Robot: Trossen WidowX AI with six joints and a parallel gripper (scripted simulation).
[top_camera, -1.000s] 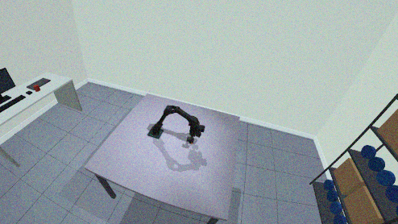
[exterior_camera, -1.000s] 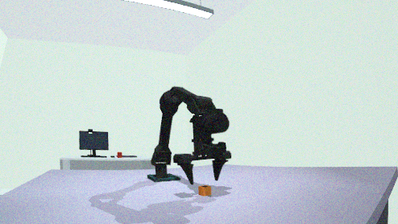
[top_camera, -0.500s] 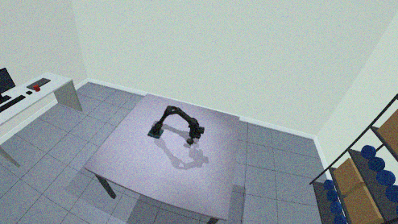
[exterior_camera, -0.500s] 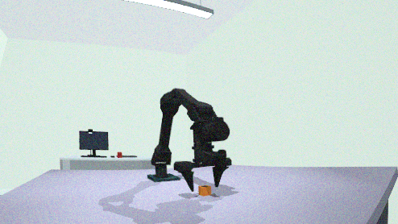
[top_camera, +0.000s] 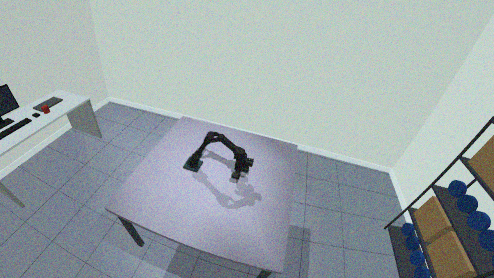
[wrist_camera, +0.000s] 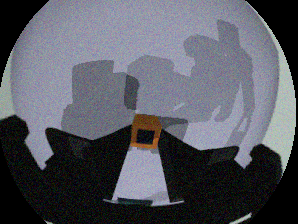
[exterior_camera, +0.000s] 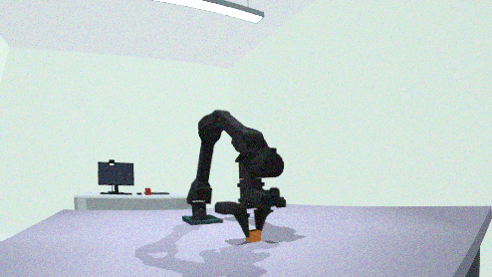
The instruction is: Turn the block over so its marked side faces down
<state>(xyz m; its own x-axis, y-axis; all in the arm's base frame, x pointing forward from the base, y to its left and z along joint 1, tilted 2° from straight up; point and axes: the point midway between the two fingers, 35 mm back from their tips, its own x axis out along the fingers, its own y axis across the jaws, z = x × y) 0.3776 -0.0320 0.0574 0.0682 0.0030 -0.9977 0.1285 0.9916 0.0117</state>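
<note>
The orange block (exterior_camera: 254, 236) (wrist_camera: 146, 120) is on the table (top_camera: 155, 200) (exterior_camera: 378, 239) (wrist_camera: 100, 35), low between the fingertips. Its marked side, with a black square, faces up toward the wrist camera; a plain orange side shows beyond it in the wrist view. My gripper (top_camera: 240, 177) (exterior_camera: 254, 232) (wrist_camera: 145, 129) points down and is shut on the block, one fingertip at each side. In the top view I cannot make out the block beneath the gripper. Whether its underside touches the table is too small to tell.
The arm's base (top_camera: 193, 165) (exterior_camera: 201, 219) stands behind the gripper on the same table. Arm shadows fall around the block. A white desk (top_camera: 75, 102) with a monitor (exterior_camera: 116, 173) and a shelf rack with boxes (top_camera: 434, 220) and blue balls (top_camera: 467, 203) stand away from the table.
</note>
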